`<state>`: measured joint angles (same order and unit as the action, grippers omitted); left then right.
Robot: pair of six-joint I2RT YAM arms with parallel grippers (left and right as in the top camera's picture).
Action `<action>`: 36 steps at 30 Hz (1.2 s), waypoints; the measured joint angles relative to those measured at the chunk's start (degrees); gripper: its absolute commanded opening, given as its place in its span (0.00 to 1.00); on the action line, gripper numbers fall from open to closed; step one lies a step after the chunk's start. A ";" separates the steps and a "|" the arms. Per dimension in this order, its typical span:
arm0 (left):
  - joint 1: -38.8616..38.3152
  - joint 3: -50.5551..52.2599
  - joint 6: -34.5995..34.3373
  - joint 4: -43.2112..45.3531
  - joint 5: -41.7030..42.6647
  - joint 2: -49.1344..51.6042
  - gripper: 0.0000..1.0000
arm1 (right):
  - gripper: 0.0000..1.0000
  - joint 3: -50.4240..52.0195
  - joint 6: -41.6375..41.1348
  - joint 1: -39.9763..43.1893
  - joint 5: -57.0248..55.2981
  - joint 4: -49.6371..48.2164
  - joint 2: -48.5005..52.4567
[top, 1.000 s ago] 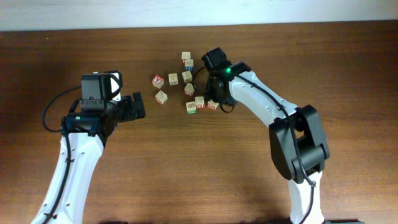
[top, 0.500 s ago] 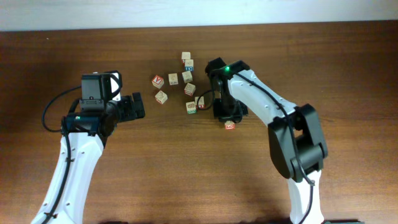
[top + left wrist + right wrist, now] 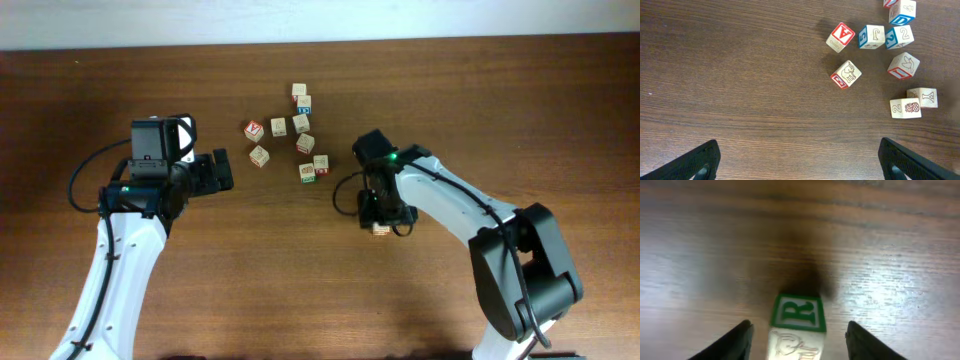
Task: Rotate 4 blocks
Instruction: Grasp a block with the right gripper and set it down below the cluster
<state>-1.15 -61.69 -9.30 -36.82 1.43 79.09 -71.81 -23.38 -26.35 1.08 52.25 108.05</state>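
One block (image 3: 799, 312), pale wood with a green R face, rests on the table between the fingers of my right gripper (image 3: 799, 330), which stands open with a gap on each side. Overhead, that block (image 3: 381, 229) lies apart from the cluster, just below the right gripper (image 3: 380, 212). The other blocks (image 3: 305, 144) lie scattered at the table's upper middle; the left wrist view shows several, such as a pineapple-face block (image 3: 905, 108) and a Y block (image 3: 922, 97). My left gripper (image 3: 215, 170) is open left of the cluster, over bare wood, holding nothing (image 3: 800, 160).
A cube with a red A-like face (image 3: 841, 36) and blue-sided cubes (image 3: 871, 36) lie in the same cluster. The table's far edge (image 3: 320, 40) runs along the top of the overhead view.
My right gripper carried a block out of the cluster toward the near right, set it on the table and opened its jaws. The left arm has not moved.
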 measured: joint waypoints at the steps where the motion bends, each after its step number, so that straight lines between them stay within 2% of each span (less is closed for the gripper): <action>1: 0.00 0.00 0.00 0.09 0.00 0.00 0.99 | 0.70 -6.27 1.46 0.00 -0.63 2.27 0.11; 2: 0.00 0.00 0.00 0.11 0.00 0.00 0.99 | 0.72 -10.80 2.51 0.00 -0.85 2.12 0.17; 4: 0.00 0.02 0.00 -0.11 0.02 0.00 0.99 | 0.72 -16.83 3.17 0.00 -1.07 -4.76 0.02; 6: 0.00 0.02 0.00 -0.11 0.02 0.07 0.99 | 0.72 -17.20 2.05 -0.07 -1.22 -14.99 0.63; 8: 0.00 0.02 0.00 -0.20 0.00 0.11 0.99 | 0.72 -17.35 1.11 -0.44 -1.14 -21.07 4.33; 12: 0.00 0.02 0.00 -0.07 0.00 0.11 0.99 | 0.72 -17.31 0.87 -4.17 -1.01 -25.81 12.83; 13: 0.00 0.02 0.00 -0.04 0.00 0.11 0.99 | 0.65 -17.31 0.87 -4.24 -1.03 -26.40 14.12; 15: 0.00 0.02 0.00 -0.04 0.00 0.11 0.99 | 0.57 -17.31 0.85 -4.24 -1.07 -26.53 15.74; 17: 0.00 0.02 0.00 -0.04 0.00 0.11 0.99 | 0.41 -17.31 0.94 -4.24 -1.05 -26.10 17.05; 18: 0.00 0.02 0.00 -0.04 0.00 0.11 0.99 | 0.36 -17.31 0.68 -4.24 -1.03 -25.94 17.42; 21: 0.00 0.02 0.00 -0.04 0.00 0.11 0.99 | 0.32 -17.38 0.76 -4.24 -1.03 -25.40 17.70; 23: 0.00 0.02 0.00 -0.07 0.02 0.11 0.99 | 0.31 -18.51 0.70 -4.24 -1.05 -20.13 17.09; 26: 0.00 0.02 0.00 -0.02 0.02 0.13 0.99 | 0.32 -19.50 0.68 -4.24 -1.07 -9.42 1.84; 28: 0.00 0.02 0.00 -0.04 0.02 0.20 0.99 | 0.31 -20.83 -2.12 -4.20 -2.12 3.10 -11.26; 29: 0.00 0.02 0.00 0.02 0.00 0.20 0.99 | 0.31 -20.59 -3.72 -4.24 -2.89 7.82 -11.19; 30: 0.04 0.00 0.00 0.00 0.02 0.22 0.99 | 0.31 -18.12 -6.71 -4.24 -3.67 7.87 -10.84; 32: 0.04 0.00 0.00 -0.02 0.00 0.22 0.99 | 0.31 -6.60 -13.33 -4.42 -4.28 4.13 -8.35; 34: 0.04 0.02 0.00 -0.13 0.00 0.22 0.99 | 0.32 1.57 -15.39 -4.46 -3.54 -5.57 -8.09; 36: 0.04 0.02 0.00 -0.07 0.00 0.22 0.99 | 0.32 5.42 -16.92 -4.46 -2.75 -8.72 -7.23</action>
<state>-1.10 -61.67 -9.30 -36.88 1.43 79.31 -66.39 -40.29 -30.81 -1.67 43.53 100.82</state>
